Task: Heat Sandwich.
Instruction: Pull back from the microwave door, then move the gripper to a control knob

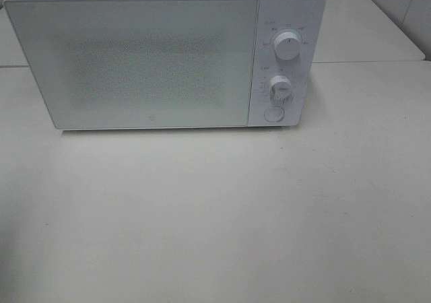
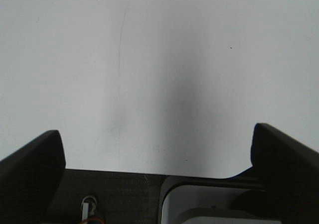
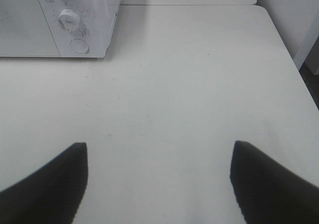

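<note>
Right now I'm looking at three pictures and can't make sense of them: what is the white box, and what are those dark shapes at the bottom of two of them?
The white box is a microwave with its door shut, standing on a pale table. That first picture comes from a camera mounted high, looking down at the table.

The other two pictures come from small cameras on the wrists of the robot's two arms. The dark shapes are the fingers of each arm's gripper, the part that grasps things. The left gripper and the right gripper both stand open over bare table, holding nothing.

The right wrist camera also catches the microwave's corner with a dial and a round button.

No sandwich shows in any of these pictures.
</note>
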### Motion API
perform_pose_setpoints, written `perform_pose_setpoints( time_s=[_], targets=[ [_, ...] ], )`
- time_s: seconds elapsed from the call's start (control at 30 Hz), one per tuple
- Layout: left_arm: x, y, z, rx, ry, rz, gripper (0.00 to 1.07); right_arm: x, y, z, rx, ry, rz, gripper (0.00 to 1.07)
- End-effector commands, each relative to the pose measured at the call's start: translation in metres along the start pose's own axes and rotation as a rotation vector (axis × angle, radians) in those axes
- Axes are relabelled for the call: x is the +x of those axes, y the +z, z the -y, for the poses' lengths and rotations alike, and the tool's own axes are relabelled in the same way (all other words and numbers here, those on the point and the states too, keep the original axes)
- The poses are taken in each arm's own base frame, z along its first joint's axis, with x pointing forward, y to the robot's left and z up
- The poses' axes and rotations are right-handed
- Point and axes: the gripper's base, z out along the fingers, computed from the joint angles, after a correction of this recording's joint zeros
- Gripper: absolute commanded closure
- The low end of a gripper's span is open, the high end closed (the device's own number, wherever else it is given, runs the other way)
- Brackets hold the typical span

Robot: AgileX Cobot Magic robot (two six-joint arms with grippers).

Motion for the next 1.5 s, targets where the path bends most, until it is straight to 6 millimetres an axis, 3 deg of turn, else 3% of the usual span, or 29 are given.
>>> perform_pose_setpoints(
  time_s=[0.03,0.23,0.73,1.27,1.5],
  targets=[
    [0.016,-0.009,-0.001,0.012,0.021,0.049,0.10,0.002,-0.004,0.000,0.002,-0.004,0.032,0.31],
    [0.046,-0.025,-0.004,0.016,0.076,0.128,0.10,0.002,-0.004,0.000,0.002,-0.004,0.032,0.31],
    [0.078,-0.059,-0.005,0.055,0.072,0.422,0.10,0.002,-0.004,0.000,0.002,-0.004,0.032,0.31],
    [0.110,-0.077,-0.007,0.061,0.046,0.661,0.10,0.002,-0.004,0.000,0.002,-0.004,0.032,0.31],
    [0.109,-0.076,-0.007,0.063,0.045,0.654,0.10,0.002,-0.003,0.000,0.002,-0.005,0.029,0.31]
  ],
)
